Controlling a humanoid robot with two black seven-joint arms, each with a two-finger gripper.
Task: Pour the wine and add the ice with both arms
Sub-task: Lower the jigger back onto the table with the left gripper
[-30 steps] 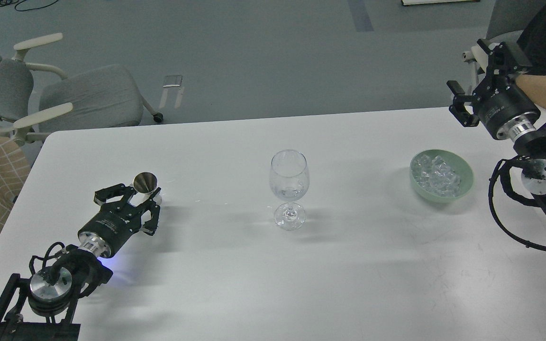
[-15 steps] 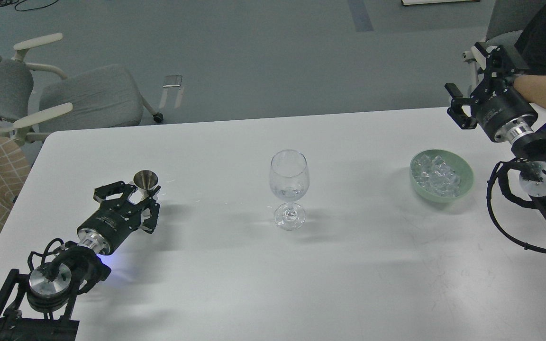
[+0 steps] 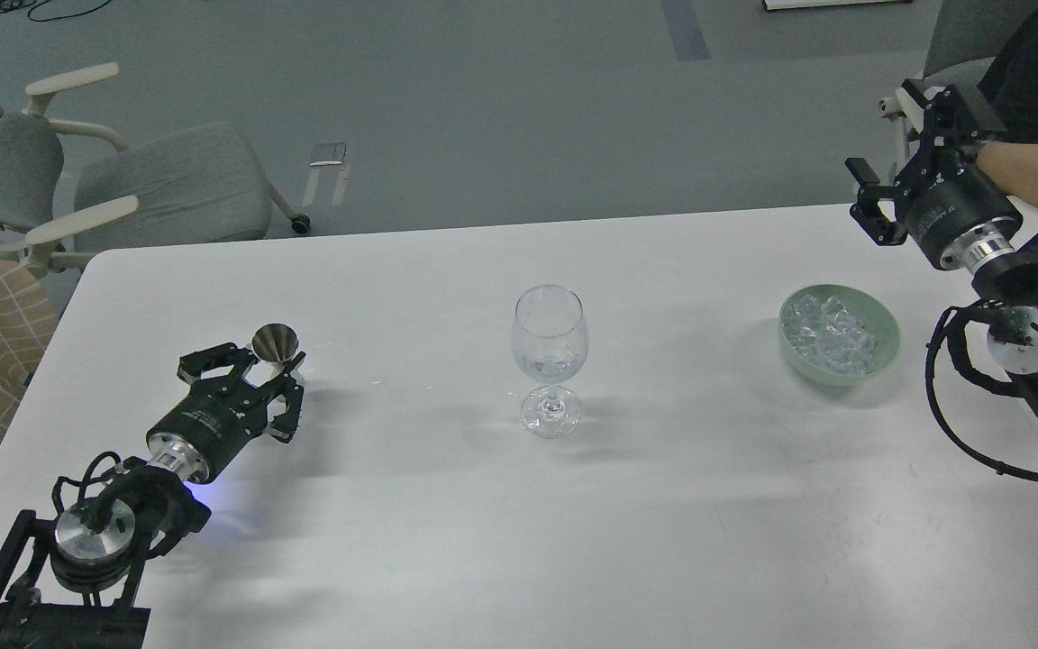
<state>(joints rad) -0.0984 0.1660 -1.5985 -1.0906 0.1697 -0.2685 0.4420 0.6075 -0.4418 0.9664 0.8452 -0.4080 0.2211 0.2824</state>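
A clear wine glass (image 3: 550, 342) stands upright at the table's middle. A pale green bowl (image 3: 879, 353) to its right holds several clear ice lumps (image 3: 830, 332). My left gripper (image 3: 253, 365) lies low on the table at the left, its fingers closed around the lower part of a small steel cone-shaped cup (image 3: 275, 342). My right gripper (image 3: 888, 135) is open and empty, raised above the table's far right edge, behind and to the right of the bowl.
The white table (image 3: 519, 532) fills the near view. A person's bare forearm (image 3: 1037, 171) sits just behind my right gripper. Grey office chairs (image 3: 122, 189) stand on the floor beyond the far left edge.
My left gripper has drawn back slightly to the left with the steel cup. My right gripper has not moved.
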